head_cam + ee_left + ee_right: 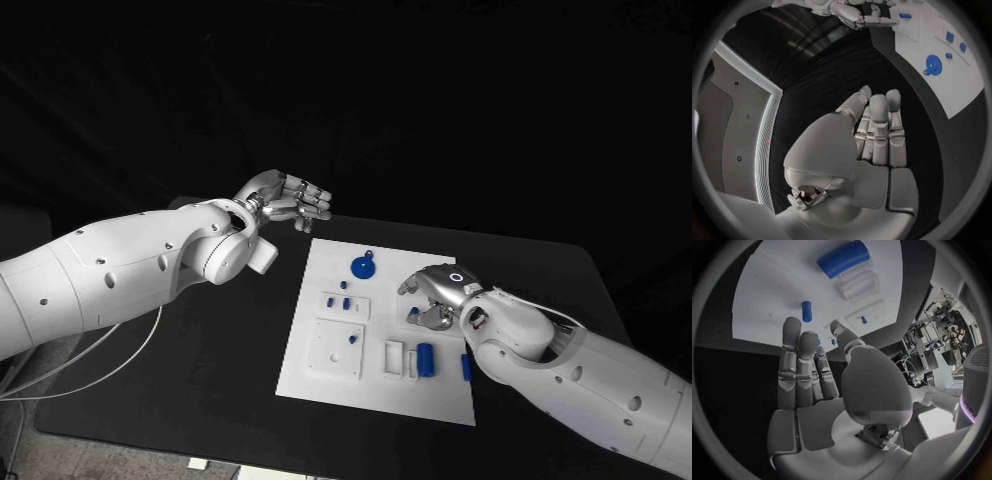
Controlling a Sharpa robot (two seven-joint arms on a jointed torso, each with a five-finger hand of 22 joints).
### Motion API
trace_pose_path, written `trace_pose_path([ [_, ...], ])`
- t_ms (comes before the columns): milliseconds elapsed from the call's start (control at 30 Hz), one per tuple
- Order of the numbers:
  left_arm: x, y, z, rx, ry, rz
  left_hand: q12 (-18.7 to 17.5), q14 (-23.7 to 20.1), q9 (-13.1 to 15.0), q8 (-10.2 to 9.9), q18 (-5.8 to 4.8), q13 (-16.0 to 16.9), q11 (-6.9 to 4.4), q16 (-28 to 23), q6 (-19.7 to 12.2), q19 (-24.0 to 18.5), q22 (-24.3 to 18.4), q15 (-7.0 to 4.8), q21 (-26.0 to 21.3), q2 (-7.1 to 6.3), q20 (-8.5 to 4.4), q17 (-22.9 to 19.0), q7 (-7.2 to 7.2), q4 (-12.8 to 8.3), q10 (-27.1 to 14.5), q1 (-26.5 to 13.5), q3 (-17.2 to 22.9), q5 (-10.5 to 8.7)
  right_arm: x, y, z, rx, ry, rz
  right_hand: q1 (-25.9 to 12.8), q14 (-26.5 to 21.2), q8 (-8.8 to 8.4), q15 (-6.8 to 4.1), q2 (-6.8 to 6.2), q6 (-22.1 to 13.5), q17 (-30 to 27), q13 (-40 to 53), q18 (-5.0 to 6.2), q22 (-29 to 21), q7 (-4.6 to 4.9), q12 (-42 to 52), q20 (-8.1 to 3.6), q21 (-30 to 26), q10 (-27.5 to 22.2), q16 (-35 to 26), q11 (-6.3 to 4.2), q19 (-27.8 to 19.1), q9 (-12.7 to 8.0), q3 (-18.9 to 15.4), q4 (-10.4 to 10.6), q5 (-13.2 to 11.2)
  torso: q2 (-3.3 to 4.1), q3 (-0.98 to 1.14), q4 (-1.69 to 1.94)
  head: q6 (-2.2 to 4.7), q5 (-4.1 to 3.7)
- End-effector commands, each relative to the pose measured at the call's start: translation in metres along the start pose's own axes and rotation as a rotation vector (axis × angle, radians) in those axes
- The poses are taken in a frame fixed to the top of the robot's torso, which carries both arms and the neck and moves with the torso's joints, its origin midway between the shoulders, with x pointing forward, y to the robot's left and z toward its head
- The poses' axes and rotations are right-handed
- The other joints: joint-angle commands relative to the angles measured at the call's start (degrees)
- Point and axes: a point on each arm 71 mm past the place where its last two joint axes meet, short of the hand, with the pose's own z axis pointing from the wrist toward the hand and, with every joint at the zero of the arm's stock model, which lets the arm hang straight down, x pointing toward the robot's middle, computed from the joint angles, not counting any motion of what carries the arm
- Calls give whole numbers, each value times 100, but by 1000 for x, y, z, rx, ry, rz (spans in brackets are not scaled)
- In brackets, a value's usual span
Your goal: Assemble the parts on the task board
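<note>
The white task board (378, 385) lies in the middle of the black table. On it are a round blue part with a tab (364, 266), several small blue pegs (340, 299), a blue cylinder (426, 357) and a blue piece (466, 367) at the right edge. My right hand (437, 295) hovers over the board's right side, its fingers (795, 365) stretched out and empty, with a small blue peg (807, 311) and the cylinder (843, 258) beyond them. My left hand (284, 205) is raised off the board's far left corner, fingers (878, 132) straight and holding nothing.
A raised white square plate (336, 350) and a white slotted holder (394, 357) stand on the board's near half. Black tabletop (216, 350) lies bare to the left of the board. The table's near edge runs just below the board.
</note>
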Motion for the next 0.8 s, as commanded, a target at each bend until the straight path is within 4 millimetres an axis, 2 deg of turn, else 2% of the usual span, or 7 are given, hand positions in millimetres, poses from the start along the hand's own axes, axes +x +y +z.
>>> trace_pose_path([
  [33,2,-1,1,13,13,-10,4,13,-6,24,29,1,0,-20,-13,-3,118,-3,39,51,-13,3,0,10,50,-4,35,18,4,-4,2,36,34,-67,6,-6,9,14,-37,-46,-7,-8,43,-12,13,14,27,20,-9,8,-15,222,-5,-19,38,-27,0,-9,5,-18,-7],
  [200,2,-1,1,9,14,-11,0,12,-5,24,29,1,0,-20,-12,-4,117,-1,43,65,-12,4,1,13,51,-17,39,21,10,-7,5,45,55,-68,3,14,8,-12,90,26,-11,-11,5,-32,79,15,5,71,194,14,-72,220,-6,175,-131,-73,4,-10,-2,-16,-24],
  [267,2,0,2,8,15,-11,-2,15,-6,23,29,1,0,-18,-13,-3,116,-2,43,71,-12,5,2,16,51,-24,40,22,12,-8,6,47,64,-68,-111,40,7,-87,146,84,-19,-13,-95,-23,93,7,-61,103,282,1,-167,211,-6,483,-326,-102,0,-9,-5,-14,-23],
  [333,3,0,2,7,16,-11,-3,16,-6,22,29,1,0,-17,-14,-2,116,-2,44,74,-12,6,2,17,51,-28,41,23,13,-8,6,48,71,-67,-273,62,4,-89,164,143,-14,-5,-117,-2,125,-3,-78,139,406,3,-198,208,-7,890,-517,-164,-1,-8,-6,-18,-20],
  [400,3,0,2,7,17,-11,-3,16,-6,22,29,1,0,-17,-14,-2,116,-2,44,74,-12,6,2,17,51,-28,41,23,15,-9,7,51,78,-67,-395,83,3,-97,172,226,-3,-13,-134,28,151,-25,-84,180,587,17,-230,207,-7,1267,-608,-185,-1,-7,-5,-22,-19],
  [500,3,0,2,4,17,-11,-5,19,-7,17,32,1,0,-16,-25,2,116,-3,46,76,-14,7,5,3,52,-15,50,26,16,-9,8,55,84,-71,-488,111,17,-106,201,516,17,-8,-155,81,261,-21,-98,242,927,43,-278,208,10,1682,-645,-61,3,-3,-10,-28,-16],
  [800,3,0,2,2,15,-11,-13,19,-6,15,33,0,4,-17,-31,2,116,-1,48,73,-12,7,6,3,42,-28,49,24,21,-11,11,55,89,-71,-570,134,12,-98,206,638,31,-6,-164,134,276,-30,-94,291,1006,54,-283,200,10,1840,-607,-58,2,-2,-8,-32,-15],
])
